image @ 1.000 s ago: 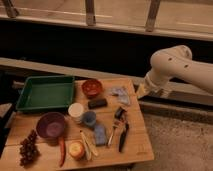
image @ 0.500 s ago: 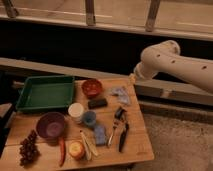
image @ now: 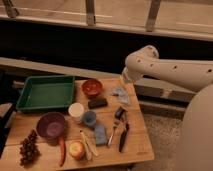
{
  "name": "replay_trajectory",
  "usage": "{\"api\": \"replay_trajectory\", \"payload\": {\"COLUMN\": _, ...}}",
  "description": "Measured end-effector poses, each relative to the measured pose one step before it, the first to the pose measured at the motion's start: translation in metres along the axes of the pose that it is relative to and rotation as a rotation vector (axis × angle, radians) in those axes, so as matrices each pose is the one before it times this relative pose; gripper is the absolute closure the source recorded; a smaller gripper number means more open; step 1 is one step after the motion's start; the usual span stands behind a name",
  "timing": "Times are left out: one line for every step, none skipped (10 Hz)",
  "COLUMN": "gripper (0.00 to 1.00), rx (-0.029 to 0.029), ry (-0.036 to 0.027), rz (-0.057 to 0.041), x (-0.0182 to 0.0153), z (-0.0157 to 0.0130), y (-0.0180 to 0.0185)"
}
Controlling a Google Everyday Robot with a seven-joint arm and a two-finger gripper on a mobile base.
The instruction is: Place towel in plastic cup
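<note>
The towel [image: 120, 94], a small pale grey-blue crumpled cloth, lies on the wooden table [image: 137, 150] near its far right edge, right of the orange bowl [image: 92, 87]. The plastic cup [image: 89, 118], small and dull blue, stands mid-table beside the white cup [image: 76, 111]. My white arm reaches in from the right, and its gripper [image: 123, 80] hangs high above and behind the towel, at the table's far edge. The gripper stands open and holds nothing.
A green tray [image: 45, 92] sits at the back left. A dark block [image: 97, 103] lies in front of the orange bowl. A purple bowl [image: 51, 125], grapes [image: 29, 147], a red chili [image: 62, 150], an apple [image: 76, 149], a blue pad [image: 100, 134] and black utensils [image: 120, 130] fill the front.
My arm has swung a little left, bringing the gripper from right of the towel to high above and behind it. Nothing on the table has moved.
</note>
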Motion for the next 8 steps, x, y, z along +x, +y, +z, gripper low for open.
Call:
{"api": "replay_trajectory", "payload": {"gripper": 0.37, "rx": 0.00146, "ry": -0.00017, "rz": 0.0025, "x": 0.0007, "z": -0.00054, "y": -0.00171}}
{"api": "replay_trajectory", "payload": {"gripper": 0.37, "rx": -0.00072, "ry": 0.00031, "rz": -0.00078, "x": -0.0002, "z": 0.00037, "y": 0.00066}}
{"api": "replay_trajectory", "payload": {"gripper": 0.37, "rx": -0.00613, "ry": -0.00272, "rz": -0.0052, "x": -0.00142, "z": -0.0014, "y": 0.00105}}
{"api": "replay_trajectory", "payload": {"gripper": 0.37, "rx": 0.02219, "ry": 0.01058, "rz": -0.00837, "x": 0.00344, "z": 0.00006, "y": -0.00687}}
{"api": "replay_trajectory", "payload": {"gripper": 0.37, "rx": 0.03566, "ry": 0.01284, "rz": 0.00032, "x": 0.00544, "z": 0.00535, "y": -0.00349}}
{"api": "replay_trajectory", "payload": {"gripper": 0.37, "rx": 0.00887, "ry": 0.00893, "rz": 0.00108, "x": 0.00249, "z": 0.00919, "y": 0.00189}}
{"api": "replay_trajectory", "payload": {"gripper": 0.37, "rx": -0.00392, "ry": 0.01366, "rz": 0.01463, "x": 0.00536, "z": 0.012, "y": -0.00148}}
{"api": "replay_trajectory", "payload": {"gripper": 0.37, "rx": -0.01078, "ry": 0.01359, "rz": 0.02494, "x": 0.00695, "z": 0.01365, "y": -0.00366}}
